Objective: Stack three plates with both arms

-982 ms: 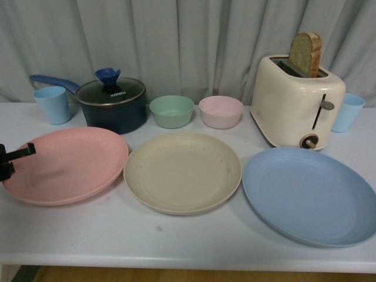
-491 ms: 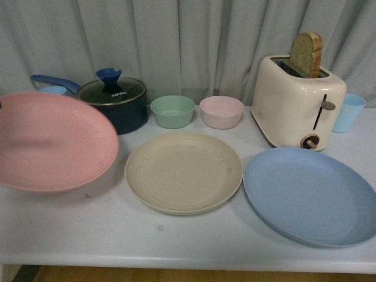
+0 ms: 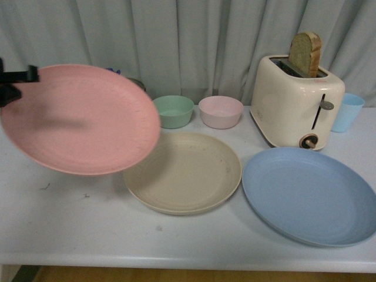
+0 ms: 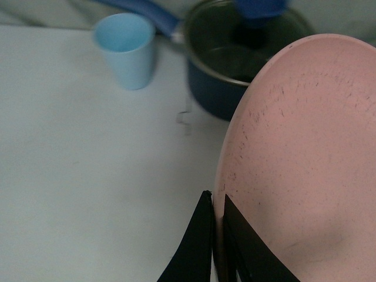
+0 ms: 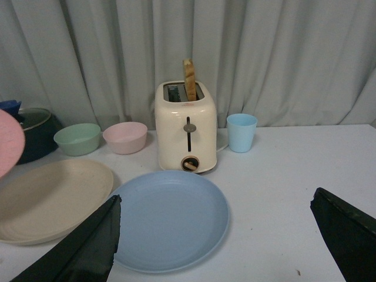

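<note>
My left gripper [image 3: 14, 79] is shut on the left rim of the pink plate [image 3: 82, 120] and holds it tilted in the air, its right edge over the beige plate [image 3: 185, 173]. In the left wrist view the two fingers [image 4: 202, 241] pinch the pink plate's [image 4: 305, 153] rim. The beige plate lies flat at the table's middle, the light blue plate [image 3: 308, 197] flat to its right. In the right wrist view my right gripper [image 5: 217, 235] is open and empty, above the table near the light blue plate [image 5: 167, 217]; the beige plate [image 5: 50, 197] and the pink plate's edge [image 5: 9, 144] also show.
A cream toaster [image 3: 296, 103] with a bread slice stands behind the blue plate, a light blue cup [image 3: 348, 111] beside it. Small green [image 3: 173, 111] and pink [image 3: 220, 111] bowls sit at the back. A dark pot [image 4: 235, 56] and another blue cup [image 4: 129, 50] are at the back left.
My left gripper has lifted the pink plate off the table and carried it up and to the right, so that it now overhangs the beige plate. It hides the pot in the front view.
</note>
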Robot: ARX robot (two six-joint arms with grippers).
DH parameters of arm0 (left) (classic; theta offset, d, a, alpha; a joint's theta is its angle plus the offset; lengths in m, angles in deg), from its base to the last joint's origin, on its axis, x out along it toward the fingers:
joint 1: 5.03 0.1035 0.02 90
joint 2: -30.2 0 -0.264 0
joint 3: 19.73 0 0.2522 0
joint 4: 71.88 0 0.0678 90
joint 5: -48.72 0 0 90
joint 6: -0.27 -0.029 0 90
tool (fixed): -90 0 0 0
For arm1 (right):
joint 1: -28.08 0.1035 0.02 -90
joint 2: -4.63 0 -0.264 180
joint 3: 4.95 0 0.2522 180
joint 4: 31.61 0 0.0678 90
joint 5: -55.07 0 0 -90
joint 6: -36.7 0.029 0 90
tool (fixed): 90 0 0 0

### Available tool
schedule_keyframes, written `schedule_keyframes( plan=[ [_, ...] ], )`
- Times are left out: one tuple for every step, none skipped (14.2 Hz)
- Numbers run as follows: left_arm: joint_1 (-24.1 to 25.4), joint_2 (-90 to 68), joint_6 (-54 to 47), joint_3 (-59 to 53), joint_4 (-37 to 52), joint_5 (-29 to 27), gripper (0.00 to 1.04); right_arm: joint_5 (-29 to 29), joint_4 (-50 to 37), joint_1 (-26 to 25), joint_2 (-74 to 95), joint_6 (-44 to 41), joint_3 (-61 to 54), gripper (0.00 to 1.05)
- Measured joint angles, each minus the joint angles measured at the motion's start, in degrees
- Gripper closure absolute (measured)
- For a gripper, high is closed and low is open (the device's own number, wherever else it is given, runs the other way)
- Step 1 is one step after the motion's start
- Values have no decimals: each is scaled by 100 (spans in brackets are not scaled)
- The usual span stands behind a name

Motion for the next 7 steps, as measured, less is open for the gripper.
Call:
schedule_keyframes(
  plan=[
    [-66,17,4,0,-13,11,102,0,-2,0,0,-2,0,6],
    [-310,74,15,0,-55,39,102,0,-2,0,0,-2,0,6],
    [-1484,-57,177,96,-44,-94,102,0,-2,0,0,-2,0,6],
    [-1657,-1001,597,579,-31,-433,102,2,0,0,0,-2,0,6],
    [-1578,-1471,916,844,33,-581,102,0,0,0,0,0,0,6],
    [-1611,-1779,1086,850,83,-671,102,0,0,0,0,0,0,6],
    [-1615,-1923,1182,850,190,-780,102,0,0,0,0,-2,0,6]
  ],
)
